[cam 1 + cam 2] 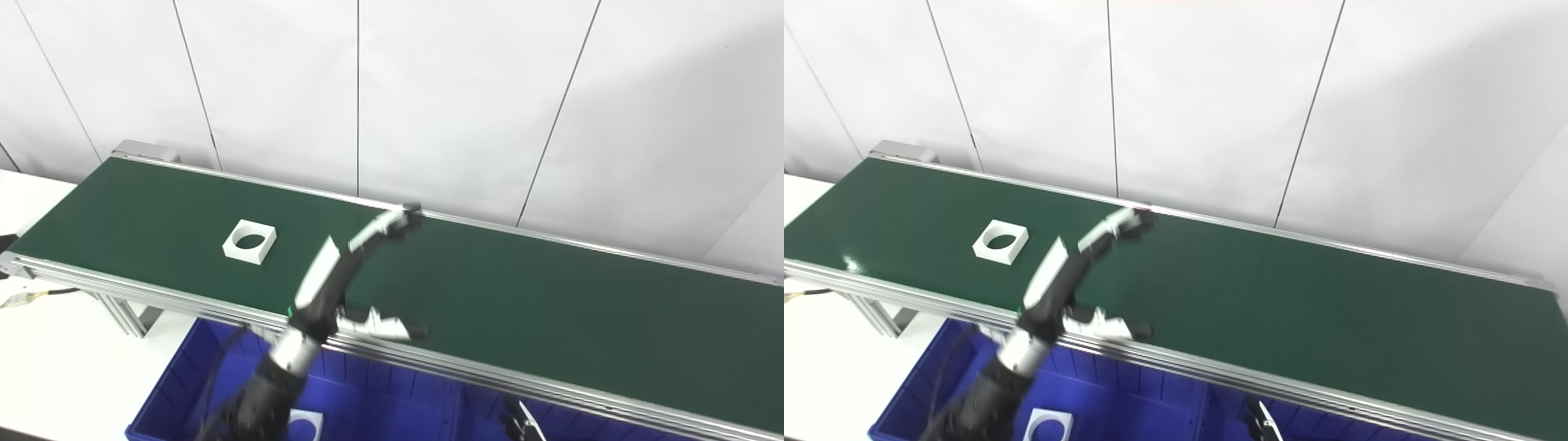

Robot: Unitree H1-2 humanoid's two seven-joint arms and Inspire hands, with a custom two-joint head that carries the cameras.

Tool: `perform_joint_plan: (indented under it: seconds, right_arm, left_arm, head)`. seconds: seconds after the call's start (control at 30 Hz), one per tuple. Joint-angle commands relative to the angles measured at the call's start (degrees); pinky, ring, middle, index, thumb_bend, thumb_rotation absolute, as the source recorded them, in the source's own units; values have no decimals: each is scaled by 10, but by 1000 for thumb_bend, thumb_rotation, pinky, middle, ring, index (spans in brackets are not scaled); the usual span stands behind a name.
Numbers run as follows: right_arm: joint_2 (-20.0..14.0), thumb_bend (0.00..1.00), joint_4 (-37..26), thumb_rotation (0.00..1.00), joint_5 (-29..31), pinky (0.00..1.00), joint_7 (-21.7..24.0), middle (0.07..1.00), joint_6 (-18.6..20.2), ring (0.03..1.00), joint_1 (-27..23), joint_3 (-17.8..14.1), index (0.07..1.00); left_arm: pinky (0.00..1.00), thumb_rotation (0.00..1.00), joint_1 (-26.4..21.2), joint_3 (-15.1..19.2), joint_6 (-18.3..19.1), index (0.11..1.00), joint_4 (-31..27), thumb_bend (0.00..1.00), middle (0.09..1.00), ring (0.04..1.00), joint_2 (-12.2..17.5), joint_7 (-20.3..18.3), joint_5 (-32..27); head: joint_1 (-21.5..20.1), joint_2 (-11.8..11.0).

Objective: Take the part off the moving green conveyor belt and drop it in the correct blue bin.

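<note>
A white square part with a round hole (249, 241) lies flat on the green conveyor belt (551, 294), left of the middle. My left hand (343, 275) is raised over the belt's near half, to the right of the part and apart from it. It is open and empty, fingers stretched toward the far rail, thumb (386, 327) spread low over the near rail. My right hand (520, 422) shows only as a small tip at the bottom edge; its state is hidden. A blue bin (380, 392) sits below the belt's near side, with a similar white part (304, 424) inside.
The belt's aluminium near rail (153, 288) runs between the belt and the bin. A white table (55, 355) lies to the left with a cable (37, 296). A white panelled wall stands behind the belt.
</note>
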Motion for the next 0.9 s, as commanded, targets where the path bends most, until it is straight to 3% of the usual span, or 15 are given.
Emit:
perform_joint_plan:
  seconds: [0.0, 0.27, 0.33, 0.57, 0.87]
  right_arm:
    - [5, 863, -10, 1000, -1, 915, -6, 935, -31, 902, -6, 3, 928]
    - [6, 848, -13, 1000, -9, 890, -14, 935, -31, 888, -7, 8, 926]
    - [6, 851, -12, 1000, -7, 889, -13, 940, -31, 889, -7, 9, 928]
    - [6, 864, -7, 1000, -1, 906, -4, 942, -30, 899, -8, 10, 941]
    - [7, 826, -10, 995, 0, 897, -4, 939, -30, 891, -6, 12, 938]
  left_arm:
    - [743, 436, -34, 11, -5, 899, -3, 912, 833, 816, 19, -7, 5]
    - [690, 390, -114, 28, 14, 898, 37, 978, 826, 802, 100, -40, 56]
    - [659, 394, -132, 24, 35, 837, 45, 997, 822, 786, 125, -59, 76]
    - [624, 301, -197, 5, 33, 812, 119, 1000, 793, 747, 203, -110, 115]
    - [648, 277, -264, -46, 35, 796, 197, 1000, 777, 739, 257, -135, 203]
  head:
    - [0, 0]
    - [-1, 2]
    - [1, 1]
    - [3, 1]
    - [1, 2]
